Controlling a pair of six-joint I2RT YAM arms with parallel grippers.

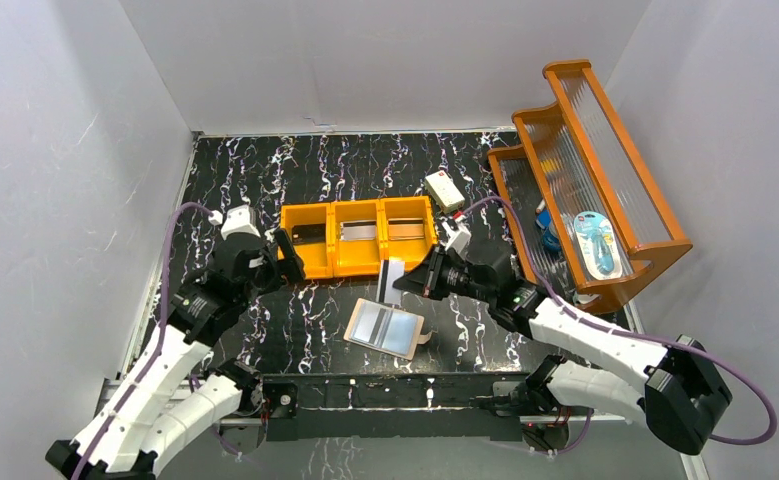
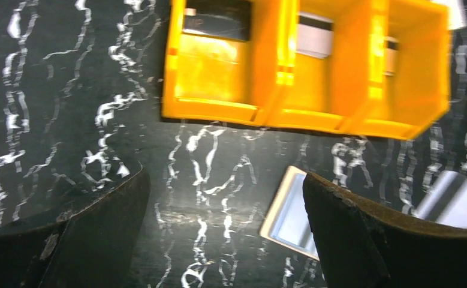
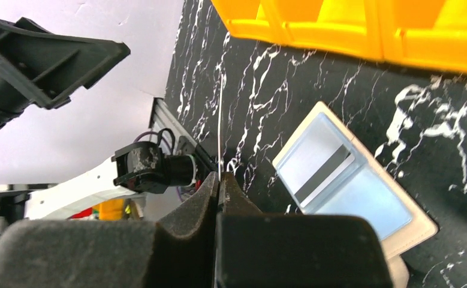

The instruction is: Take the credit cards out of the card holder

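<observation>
The card holder [image 1: 386, 329] lies open on the table, peach rim and pale blue pockets up; a card with a dark stripe [image 3: 325, 171] sits in one pocket. My right gripper [image 1: 412, 283] is shut on a silver-grey credit card [image 1: 392, 280], held above the table between the holder and the orange bin; in the right wrist view the card shows edge-on as a thin line [image 3: 219, 120] rising from the shut fingers [image 3: 219, 181]. My left gripper [image 1: 287, 256] is open and empty by the bin's left end. The holder's corner [image 2: 286, 214] shows beside its right finger [image 2: 386, 240].
The orange three-compartment bin [image 1: 357, 262] stands behind the holder with a card in each compartment, black on the left [image 2: 216, 21], silver in the middle [image 2: 315, 36]. A white box [image 1: 445, 190] lies further back. An orange rack [image 1: 605, 170] fills the right side.
</observation>
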